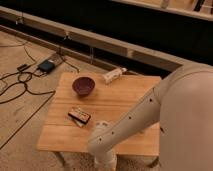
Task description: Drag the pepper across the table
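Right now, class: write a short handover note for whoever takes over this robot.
Gripper: shut, out of sight below the bottom of the view, at the end of the arm folded over the table's near edge.
Table: dark bowl back left, white bottle lying at the far edge, small packet front left.
Done: no drag to be seen.
Left: find the pepper, which I cannot make out, and drag it across.

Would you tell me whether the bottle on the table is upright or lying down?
Lying down: the bottle rests lengthwise at the table's far edge. The gripper is out of sight.
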Controlling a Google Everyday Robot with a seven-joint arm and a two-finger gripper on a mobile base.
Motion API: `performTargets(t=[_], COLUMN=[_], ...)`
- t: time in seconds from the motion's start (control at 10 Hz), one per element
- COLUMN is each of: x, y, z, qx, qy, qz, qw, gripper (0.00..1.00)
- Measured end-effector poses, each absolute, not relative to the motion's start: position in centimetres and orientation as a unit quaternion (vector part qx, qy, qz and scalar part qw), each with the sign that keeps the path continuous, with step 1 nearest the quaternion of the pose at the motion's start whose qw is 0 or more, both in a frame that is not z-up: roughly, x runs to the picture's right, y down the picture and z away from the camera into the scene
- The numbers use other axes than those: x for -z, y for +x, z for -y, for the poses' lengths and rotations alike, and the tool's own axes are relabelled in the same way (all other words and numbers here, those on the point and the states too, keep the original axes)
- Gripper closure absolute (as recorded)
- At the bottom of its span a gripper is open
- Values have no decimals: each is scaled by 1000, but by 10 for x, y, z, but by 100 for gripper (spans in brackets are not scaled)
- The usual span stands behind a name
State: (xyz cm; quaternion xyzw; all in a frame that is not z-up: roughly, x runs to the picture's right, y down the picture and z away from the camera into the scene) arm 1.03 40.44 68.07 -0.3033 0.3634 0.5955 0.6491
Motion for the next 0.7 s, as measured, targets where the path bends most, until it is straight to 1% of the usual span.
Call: performTargets(t=[0.3, 0.7], x=[-688, -688], y=[7, 7], z=[-399, -399], qx=[-606, -606], qy=[-305, -304], qz=[-353, -353], qw=[644, 645], gripper=[100, 100])
